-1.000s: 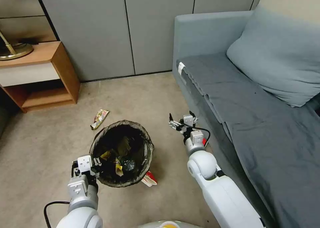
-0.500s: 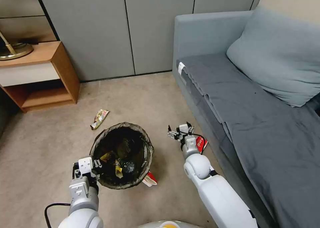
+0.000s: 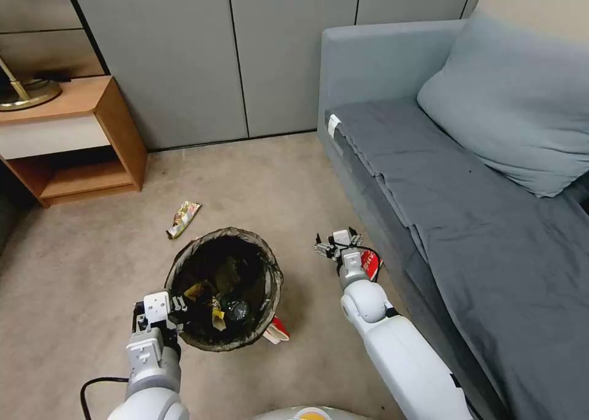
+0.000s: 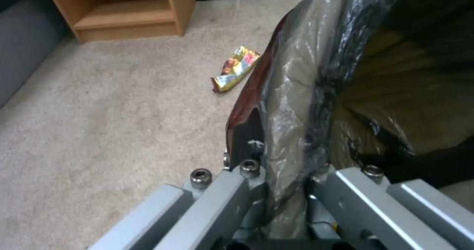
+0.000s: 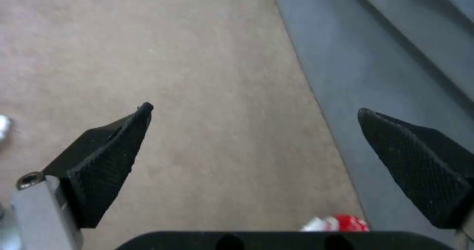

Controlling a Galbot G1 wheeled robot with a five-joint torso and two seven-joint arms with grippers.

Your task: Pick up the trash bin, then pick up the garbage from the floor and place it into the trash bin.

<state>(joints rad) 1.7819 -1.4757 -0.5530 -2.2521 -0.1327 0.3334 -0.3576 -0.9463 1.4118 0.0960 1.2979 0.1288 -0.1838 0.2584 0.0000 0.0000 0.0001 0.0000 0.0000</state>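
Note:
The trash bin (image 3: 274,280), lined with a dark bag, hangs just over the carpet with litter inside. My left gripper (image 3: 177,303) is shut on its near rim; the left wrist view shows the left gripper (image 4: 285,170) pinching the bag-covered wall of the bin (image 4: 296,94). Garbage on the floor: a colourful snack wrapper (image 3: 183,218) (image 4: 236,68) beyond the bin, a red-and-white piece (image 3: 277,330) by the bin's base, and a red-and-white carton (image 3: 370,263) (image 5: 340,223) against the sofa. My right gripper (image 3: 334,243) (image 5: 256,110) hangs open over bare carpet, just past that carton.
A grey sofa (image 3: 466,223) with a cushion (image 3: 515,101) runs along the right; its base (image 5: 375,76) lies close beside my right gripper. A wooden shelf unit (image 3: 92,143) (image 4: 133,9) stands at the back left, grey cabinet doors (image 3: 245,58) behind. Open carpet lies left of the bin.
My right arm drew back and dropped well down, uncovering more of the red-and-white carton by the sofa. The left gripper and the bin sank a little toward me.

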